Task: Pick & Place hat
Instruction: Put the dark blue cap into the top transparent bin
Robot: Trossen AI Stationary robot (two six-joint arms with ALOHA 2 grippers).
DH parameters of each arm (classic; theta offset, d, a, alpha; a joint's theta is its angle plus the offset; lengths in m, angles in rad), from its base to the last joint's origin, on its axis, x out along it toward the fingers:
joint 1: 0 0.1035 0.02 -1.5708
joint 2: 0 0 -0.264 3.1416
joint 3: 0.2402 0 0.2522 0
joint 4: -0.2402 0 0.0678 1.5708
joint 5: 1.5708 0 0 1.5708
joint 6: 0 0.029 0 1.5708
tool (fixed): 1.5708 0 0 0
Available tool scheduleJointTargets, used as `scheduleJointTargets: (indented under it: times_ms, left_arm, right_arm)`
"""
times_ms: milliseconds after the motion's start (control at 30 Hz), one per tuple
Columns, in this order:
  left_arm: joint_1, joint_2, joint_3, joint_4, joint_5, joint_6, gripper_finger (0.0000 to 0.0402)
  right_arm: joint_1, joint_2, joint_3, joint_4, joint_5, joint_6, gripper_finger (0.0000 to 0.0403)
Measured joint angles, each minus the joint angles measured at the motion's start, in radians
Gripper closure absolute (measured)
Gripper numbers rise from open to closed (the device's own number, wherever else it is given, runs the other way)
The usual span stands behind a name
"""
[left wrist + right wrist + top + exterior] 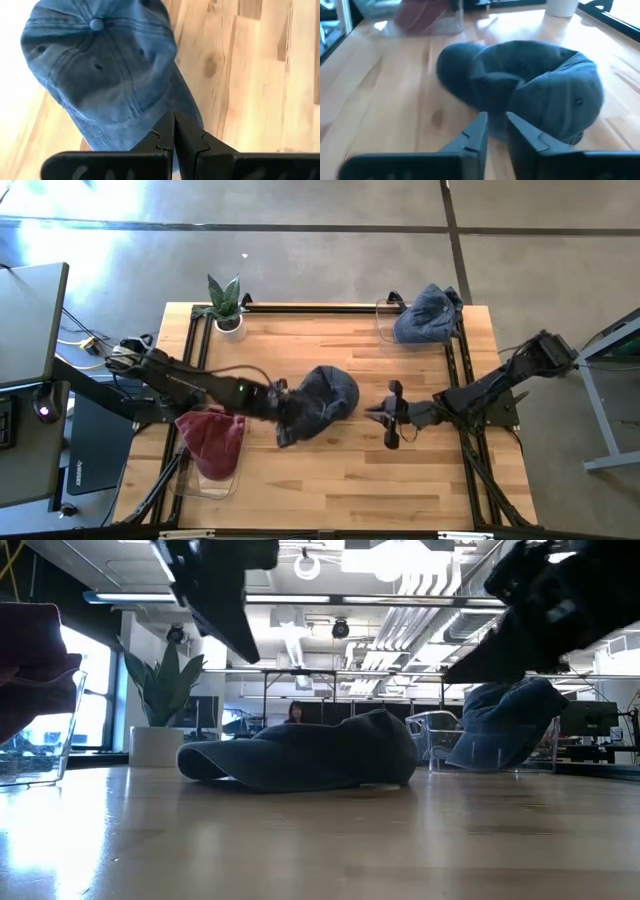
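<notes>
three hats are on the table (330, 470). at the left, one dark red hat (211, 437) lies in a clear bin (190, 480). the left gripper (284, 412) is at the edge of the blue hat (325, 400) in the middle, fingers pressed together. the right gripper (392, 414), just beside that hat, has a narrow gap between its fingers. a second blue hat (425, 315) sits in the far right bin (386, 320). one potted plant (226, 304) stands at the far edge.

Both arms are dark, near-black, built of slim jointed segments, with thin black cables trailing along them. The left gripper (174, 135) has flat, black, tapering fingers with notched inner edges. The right gripper (496, 131) has matching matte-black, angular fingers.
</notes>
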Motion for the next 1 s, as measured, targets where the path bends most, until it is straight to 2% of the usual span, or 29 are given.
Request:
scheduleJointTargets:
  times_ms: [167, 367, 467, 567, 667, 767, 867, 1000]
  left_arm:
    - [-0.027, 0.081, -0.048, 0.081, -0.074, -0.044, 0.0401]
    - [-0.026, 0.161, -0.051, 0.182, -0.1, -0.046, 0.0401]
    - [-0.026, 0.183, -0.052, 0.236, -0.105, -0.013, 0.0401]
    - [-0.026, 0.182, -0.05, 0.245, -0.095, -0.005, 0.0401]
    - [-0.027, 0.182, -0.051, 0.24, -0.098, -0.005, 0.0401]
    - [-0.04, 0.164, -0.052, 0.233, -0.106, -0.005, 0.0401]
    - [-0.054, 0.144, -0.05, 0.222, -0.128, 0.0, 0.0401]
    - [-0.08, 0.093, -0.03, 0.111, -0.214, -0.02, 0.0401]
  right_arm:
    - [-0.117, 0.001, 0.088, -0.056, -0.136, 0.026, 0.0259]
    - [-0.315, 0.069, 0.266, -0.322, -0.242, 0.107, 0.0149]
    - [-0.385, 0.172, 0.348, -0.363, -0.314, 0.119, 0.0119]
    - [-0.424, 0.294, 0.432, -0.421, -0.357, 0.122, 0.0114]
    - [-0.441, 0.408, 0.509, -0.469, -0.38, 0.09, 0.0127]
    - [-0.443, 0.488, 0.572, -0.499, -0.407, 0.037, 0.0168]
    - [-0.445, 0.518, 0.623, -0.551, -0.444, -0.019, 0.0244]
    - [-0.454, 0.504, 0.683, -0.673, -0.448, -0.115, 0.0373]
